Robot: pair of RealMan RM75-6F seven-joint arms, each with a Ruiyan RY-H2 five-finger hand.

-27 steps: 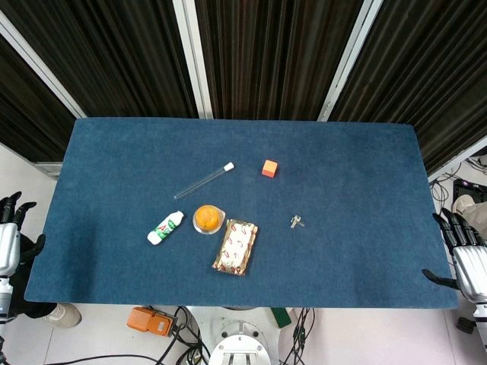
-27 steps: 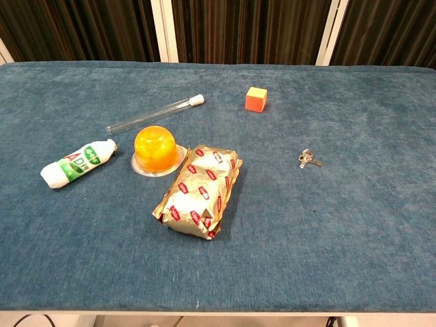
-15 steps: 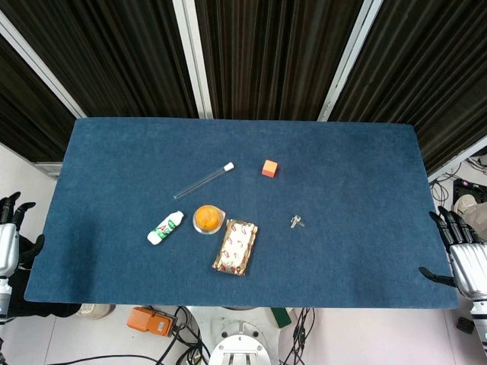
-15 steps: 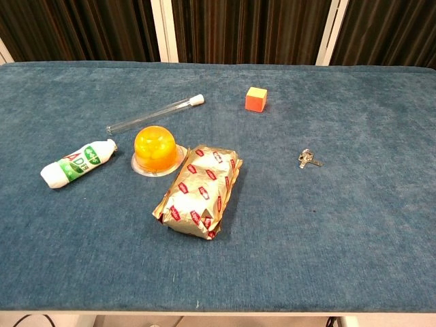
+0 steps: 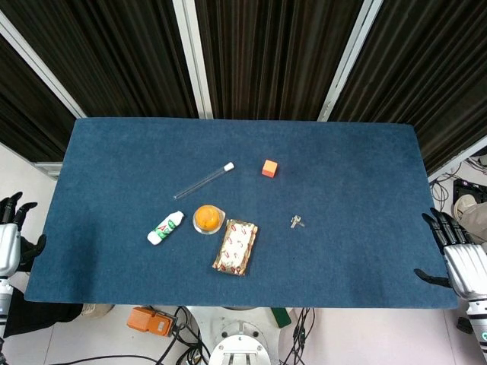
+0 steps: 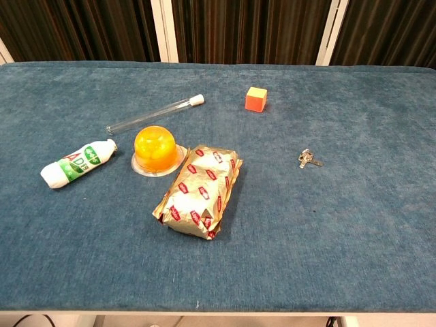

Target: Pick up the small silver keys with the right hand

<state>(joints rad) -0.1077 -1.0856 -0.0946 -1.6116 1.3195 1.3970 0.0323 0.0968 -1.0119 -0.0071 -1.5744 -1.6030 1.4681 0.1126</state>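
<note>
The keys (image 5: 297, 222) lie flat on the blue surface (image 5: 358, 167), right of centre, with bare cloth all around them. In the chest view they show as a small silver bunch (image 6: 308, 159), well apart from everything else.

The right hand (image 5: 460, 260) sits at the surface's right edge, near the front corner, seen only in the head view. Its fingers are spread apart and point away from the robot, the thumb sticks out toward the surface, and it holds nothing. It is well apart from the keys.

The left hand (image 5: 9, 239) sits off the left edge of the surface, partly cut by the frame. Its dark fingers are apart and it holds nothing.

Left of the keys, a gold foil packet (image 5: 235, 246) with red labels lies near the front edge, its long side running roughly front to back. Just beside its far left corner stands an orange jelly cup (image 5: 208, 219) with a clear rim. Further left lies a small white bottle (image 5: 165, 228) with a green label, on its side and tilted. Beyond the cup, a clear tube (image 5: 204, 180) with a white cap lies slantwise, cap end toward the right. An orange cube (image 5: 268, 168) with a yellow top stands to the right of the tube, farther back than the keys.
</note>
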